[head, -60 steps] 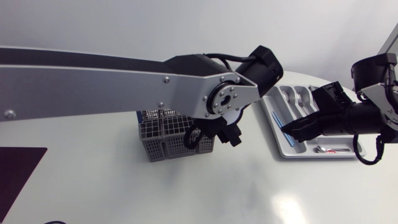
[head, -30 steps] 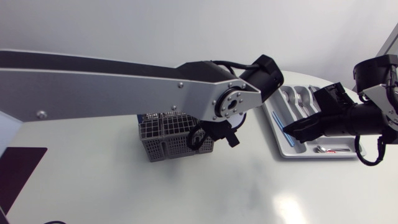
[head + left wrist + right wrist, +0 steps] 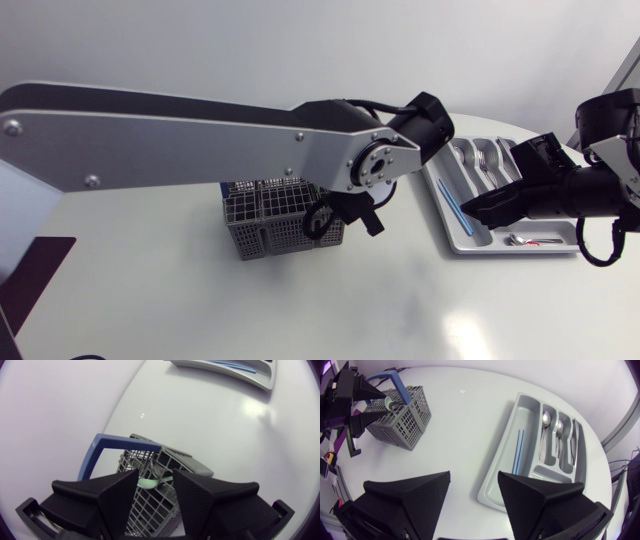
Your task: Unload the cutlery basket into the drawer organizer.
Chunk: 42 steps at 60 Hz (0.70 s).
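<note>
While the left hand [image 3: 156,478] hangs released over the grey mesh cutlery basket [image 3: 150,510], a pale-green utensil [image 3: 148,482] lies between the hand's fingers.

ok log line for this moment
left gripper: over cutlery basket, at light green piece, grip unclear | right gripper: open, empty, over drawer organizer

I was working at what looked like a robotics lab bench: a plain white table [image 3: 330,300], my left arm [image 3: 180,140] and right arm [image 3: 590,190] over it, and only a basket [image 3: 262,236] and an organizer [image 3: 527,405] laid out like test props.
</note>
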Each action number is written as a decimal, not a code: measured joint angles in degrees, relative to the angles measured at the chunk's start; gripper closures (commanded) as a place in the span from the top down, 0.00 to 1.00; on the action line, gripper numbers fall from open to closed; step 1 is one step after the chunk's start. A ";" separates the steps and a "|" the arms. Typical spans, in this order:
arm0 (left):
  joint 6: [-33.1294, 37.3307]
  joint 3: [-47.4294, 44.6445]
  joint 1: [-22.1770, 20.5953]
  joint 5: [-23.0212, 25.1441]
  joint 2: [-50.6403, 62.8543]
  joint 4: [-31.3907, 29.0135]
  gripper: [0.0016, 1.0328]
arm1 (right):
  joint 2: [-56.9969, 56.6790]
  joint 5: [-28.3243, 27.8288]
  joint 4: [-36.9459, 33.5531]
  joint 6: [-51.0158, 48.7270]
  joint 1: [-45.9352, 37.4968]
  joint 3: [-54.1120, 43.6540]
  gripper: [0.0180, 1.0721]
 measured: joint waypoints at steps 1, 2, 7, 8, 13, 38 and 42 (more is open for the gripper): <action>0.00 0.07 0.02 0.00 0.00 -0.02 0.41 | 0.00 0.00 0.00 0.00 -0.11 0.00 0.66; 0.00 0.11 0.07 0.00 0.02 0.00 0.41 | 0.00 0.00 0.00 -0.02 -0.20 0.00 0.66; -0.37 0.31 0.26 0.00 0.24 -0.02 0.40 | 0.00 0.00 0.00 -0.20 -0.24 0.00 0.66; -0.42 0.42 0.28 0.00 0.28 -0.02 0.40 | 0.00 0.00 0.00 -0.20 -0.24 0.00 0.66; -0.44 0.59 0.50 0.00 0.61 -0.02 0.40 | 0.00 0.00 0.00 -0.20 -0.24 0.00 0.66; -0.85 1.46 1.64 0.00 3.21 -0.44 0.27 | 0.00 -0.02 -0.02 -1.07 -0.46 -0.15 0.66; -0.85 1.79 1.68 -0.02 3.63 -0.46 0.25 | 0.00 -0.04 0.00 -1.14 -0.70 -0.26 0.66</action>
